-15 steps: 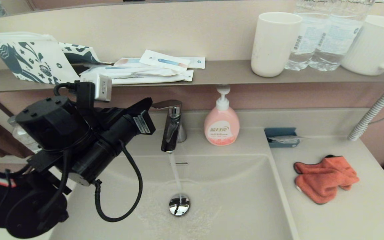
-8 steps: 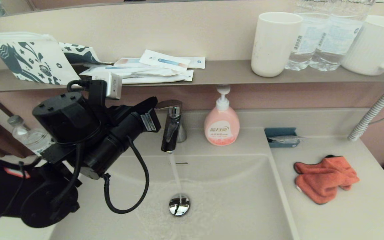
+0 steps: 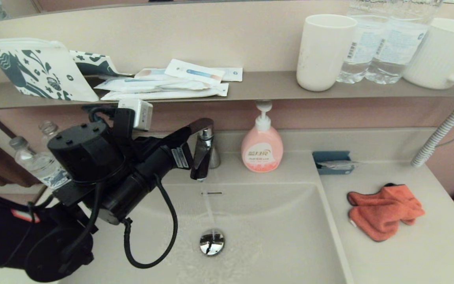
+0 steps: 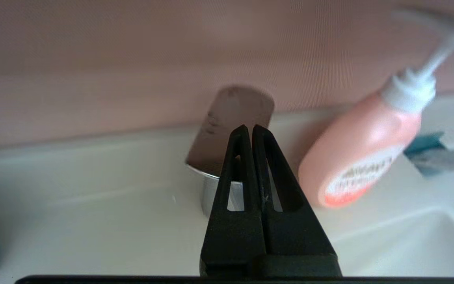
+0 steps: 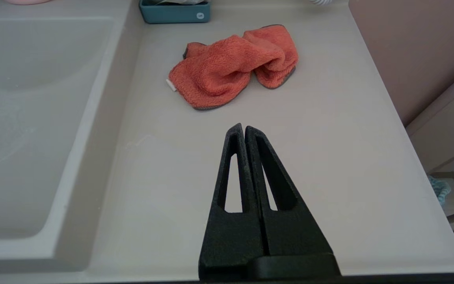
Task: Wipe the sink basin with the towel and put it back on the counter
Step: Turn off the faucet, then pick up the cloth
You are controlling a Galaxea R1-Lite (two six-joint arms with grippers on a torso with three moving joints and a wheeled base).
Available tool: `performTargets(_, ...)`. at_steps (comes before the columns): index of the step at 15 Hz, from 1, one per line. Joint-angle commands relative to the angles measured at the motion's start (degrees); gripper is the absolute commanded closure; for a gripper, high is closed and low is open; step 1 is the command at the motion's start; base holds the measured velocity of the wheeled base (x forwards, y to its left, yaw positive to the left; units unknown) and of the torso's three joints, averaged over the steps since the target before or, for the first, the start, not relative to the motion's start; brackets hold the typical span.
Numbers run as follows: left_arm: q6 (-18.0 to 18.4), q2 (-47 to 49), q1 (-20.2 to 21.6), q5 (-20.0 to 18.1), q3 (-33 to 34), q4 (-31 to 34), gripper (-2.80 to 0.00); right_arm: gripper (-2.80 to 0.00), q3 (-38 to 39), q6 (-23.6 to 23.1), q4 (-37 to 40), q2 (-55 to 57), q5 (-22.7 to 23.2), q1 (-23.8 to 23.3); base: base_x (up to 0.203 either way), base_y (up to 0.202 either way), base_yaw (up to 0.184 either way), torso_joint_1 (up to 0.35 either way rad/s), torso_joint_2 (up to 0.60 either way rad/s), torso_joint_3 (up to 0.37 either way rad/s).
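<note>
The orange-red towel (image 3: 384, 211) lies crumpled on the beige counter (image 3: 408, 256), right of the sink basin (image 3: 282, 225). In the basin a thin stream of water falls from the chrome tap (image 3: 202, 154) onto the round drain plug (image 3: 212, 241). My left gripper (image 3: 189, 131) is shut with nothing in it, its tips against the tap handle (image 4: 231, 114). In the right wrist view my right gripper (image 5: 244, 127) is also shut and empty. It hovers over the counter (image 5: 329, 165) a short way in front of the towel (image 5: 233, 65). It is outside the head view.
A pink soap bottle (image 3: 262, 146) stands right of the tap. A teal soap dish (image 3: 333, 162) sits behind the towel. The grey-brown shelf (image 3: 258, 88) above holds packets, cups and water bottles. A corrugated hose (image 3: 440, 134) hangs at the far right.
My left arm has moved right and forward until its shut tips reached the tap handle. The water stream has grown thinner and fainter. The towel has stayed in place.
</note>
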Motion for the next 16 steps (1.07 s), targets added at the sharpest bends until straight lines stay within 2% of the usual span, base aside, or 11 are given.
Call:
performTargets(1, -0.02, -0.28, -0.08, 0.17, 0.99, -0.36, 0.00, 0.00, 0.00, -0.04, 0.00, 0.05, 0.00, 0.01, 0.000, 0.000, 0.000, 0.000, 0.00, 0.000)
performTargets(6, 1.17, -5.74, 0.30, 1.06, 2.08, 0.53, 0.00, 0.00, 0.00, -0.04, 0.00, 0.05, 0.00, 0.01, 0.000, 0.000, 0.000, 0.000, 0.00, 0.000)
performTargets(11, 1.55, -19.60, 6.09, 1.64, 10.99, 8.04, 0.00, 0.00, 0.00, 0.03, 0.00, 0.05, 0.00, 0.01, 0.000, 0.000, 0.000, 0.000, 0.00, 0.000)
performTargets(16, 1.87, -35.60, 6.92, 2.13, 17.75, 16.07, 0.00, 0.00, 0.00, -0.04, 0.00, 0.05, 0.00, 0.01, 0.000, 0.000, 0.000, 0.000, 0.00, 0.000)
